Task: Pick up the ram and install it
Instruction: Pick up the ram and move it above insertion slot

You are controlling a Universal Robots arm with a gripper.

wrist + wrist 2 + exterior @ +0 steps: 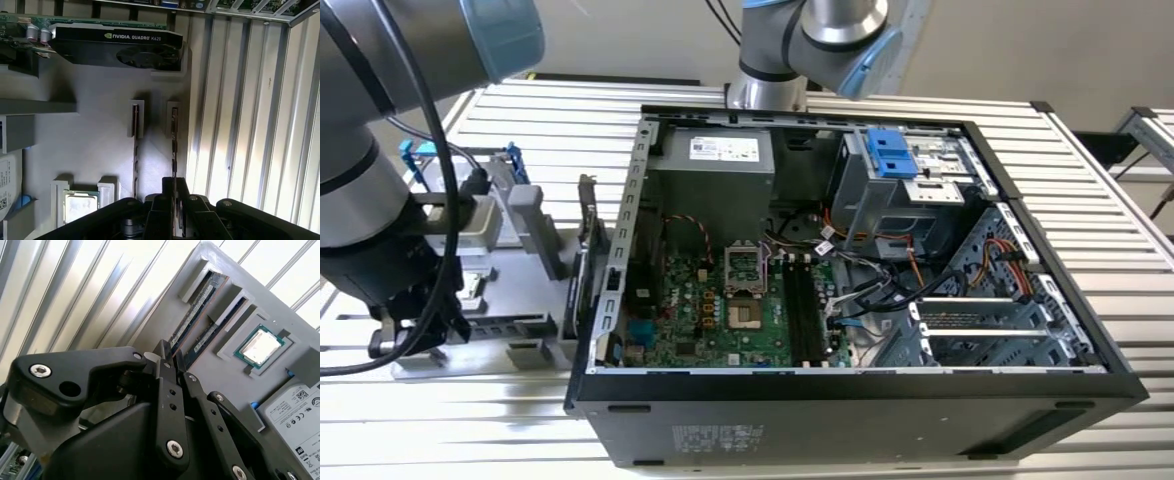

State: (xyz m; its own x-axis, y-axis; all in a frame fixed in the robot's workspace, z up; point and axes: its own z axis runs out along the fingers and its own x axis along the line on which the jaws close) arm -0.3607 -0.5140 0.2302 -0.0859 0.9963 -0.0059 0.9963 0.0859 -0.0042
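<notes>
Two rams stand on edge in slots of a grey holder (90,145). The outer ram (173,145), a slim dark stick, runs next to the holder's edge by the table slats. It passes between the black fingers of my gripper (173,192), which is shut on its near end while it still sits in its slot. In the second wrist view the same ram (197,305) leads into the gripper (175,362). The other ram (135,150) stands parallel beside it, untouched. In the exterior view my arm (374,200) hangs over the holder (520,320) at that view's left.
The holder also carries a graphics card (115,47), a processor (260,347) and a hard drive (300,405). The open computer case (1041,290) lies to the holder's right in the exterior view, with its motherboard (707,300) and long memory slots (803,310) exposed.
</notes>
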